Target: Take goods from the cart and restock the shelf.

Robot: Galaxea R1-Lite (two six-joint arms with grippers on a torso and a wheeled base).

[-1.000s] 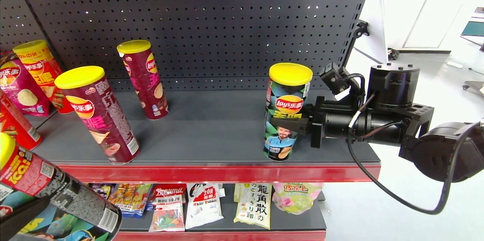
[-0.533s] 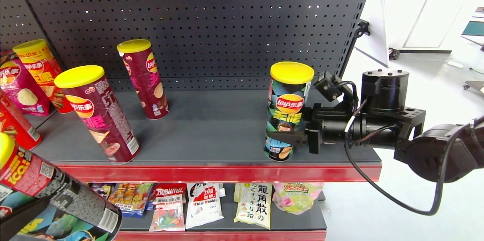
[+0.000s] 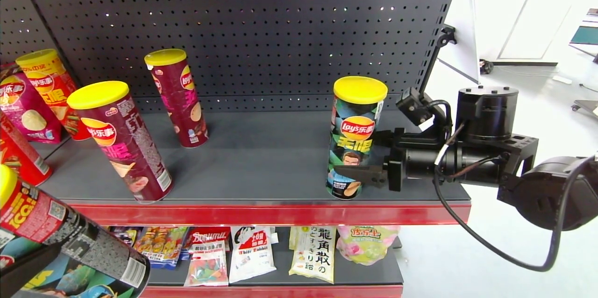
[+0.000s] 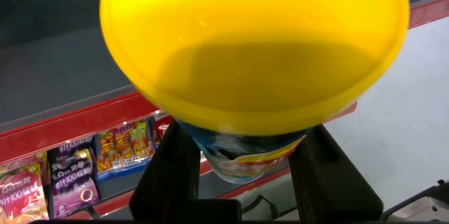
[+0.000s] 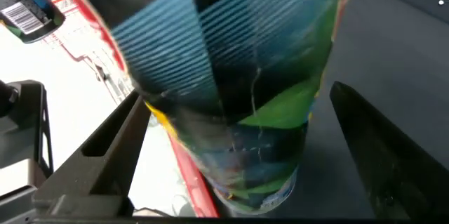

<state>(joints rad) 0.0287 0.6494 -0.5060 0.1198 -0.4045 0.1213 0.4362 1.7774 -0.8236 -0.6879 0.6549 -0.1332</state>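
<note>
A blue-green chips can (image 3: pixel 356 139) with a yellow lid stands upright near the right front of the grey shelf (image 3: pixel 261 158). My right gripper (image 3: pixel 359 160) is open around its lower half, coming in from the right. In the right wrist view the can (image 5: pixel 245 112) sits between the fingers (image 5: pixel 105 154) with a gap on each side. My left gripper (image 4: pixel 245 178) is shut on another chips can (image 4: pixel 252 48), whose yellow lid faces the wrist camera. In the head view that red-and-black can (image 3: pixel 70 237) lies tilted at the lower left, below the shelf edge.
Two maroon cans (image 3: pixel 121 144) (image 3: pixel 177 97) stand on the shelf's left half, with more cans (image 3: pixel 46 88) at the far left. A pegboard backs the shelf. Snack bags (image 3: pixel 261 251) fill the lower shelf. Bare shelf lies between the maroon cans and the blue-green can.
The right gripper lowered along the blue-green can, then opened and drew back slightly to the right. The can stays upright on the shelf. The left arm has not moved.
</note>
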